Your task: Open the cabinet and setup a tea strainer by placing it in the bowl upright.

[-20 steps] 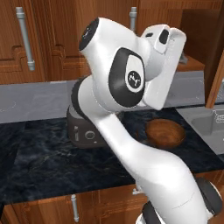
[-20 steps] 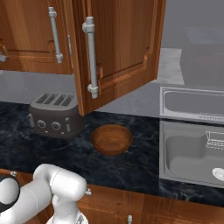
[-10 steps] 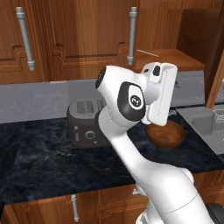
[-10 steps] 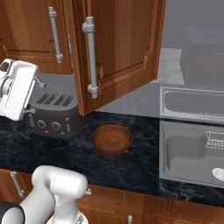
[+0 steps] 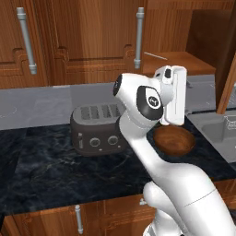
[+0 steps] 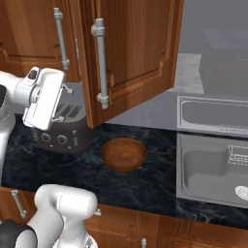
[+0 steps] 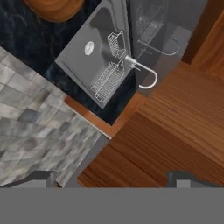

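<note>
Wooden cabinet (image 6: 131, 53) door already swings wide across the upper middle of the right base view, so that part looks done to us. The tea strainer (image 5: 155, 56) lies on the shelf inside, upper right of the left base view, untouched. Our tool (image 7: 111, 177) is spread wide with nothing between the tips, up near the shelf edge. The bowl (image 6: 123, 154) waits empty on the dark worktop (image 6: 160, 181), centre frame. Grab and upright placement are left. We'd watch the toaster (image 5: 97, 129) beside the bowl, and the open door's edge. The sink (image 6: 210, 167) sits at right.
</note>
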Robot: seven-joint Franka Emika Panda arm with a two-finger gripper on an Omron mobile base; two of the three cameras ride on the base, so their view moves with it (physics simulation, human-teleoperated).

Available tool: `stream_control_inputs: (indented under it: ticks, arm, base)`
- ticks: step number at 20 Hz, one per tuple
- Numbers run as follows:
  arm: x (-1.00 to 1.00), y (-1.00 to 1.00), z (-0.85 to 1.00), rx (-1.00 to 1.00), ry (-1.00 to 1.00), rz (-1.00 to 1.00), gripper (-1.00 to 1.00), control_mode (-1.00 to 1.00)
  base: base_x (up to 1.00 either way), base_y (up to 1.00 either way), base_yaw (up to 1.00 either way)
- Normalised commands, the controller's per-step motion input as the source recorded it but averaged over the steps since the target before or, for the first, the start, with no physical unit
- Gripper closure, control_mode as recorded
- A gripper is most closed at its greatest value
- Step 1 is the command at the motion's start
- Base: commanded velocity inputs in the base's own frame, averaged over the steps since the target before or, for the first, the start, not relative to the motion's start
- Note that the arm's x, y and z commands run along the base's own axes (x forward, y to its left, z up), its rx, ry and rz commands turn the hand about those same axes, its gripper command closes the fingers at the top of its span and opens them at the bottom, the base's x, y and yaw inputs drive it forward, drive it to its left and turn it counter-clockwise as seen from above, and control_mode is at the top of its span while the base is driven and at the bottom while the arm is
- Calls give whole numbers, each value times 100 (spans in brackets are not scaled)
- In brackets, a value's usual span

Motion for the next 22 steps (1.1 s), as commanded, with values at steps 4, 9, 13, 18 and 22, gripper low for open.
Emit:
stream_control_inputs:
  ticks: [4, 9, 13, 18, 22]
  arm:
    - [29, -40, 10, -1, 10, -5, -100, -100]
    - [1, -63, 4, 0, 2, -8, -100, -100]
    - [0, -54, 23, 0, 5, 0, -100, -100]
    - [0, -42, 26, 0, 2, 0, -100, -100]
    - [0, -44, 19, 0, 0, 0, -100, -100]
  base:
    - [0, 0, 0]
    - [0, 0, 0]
    - [0, 0, 0]
    - [0, 0, 0]
    - [0, 0, 0]
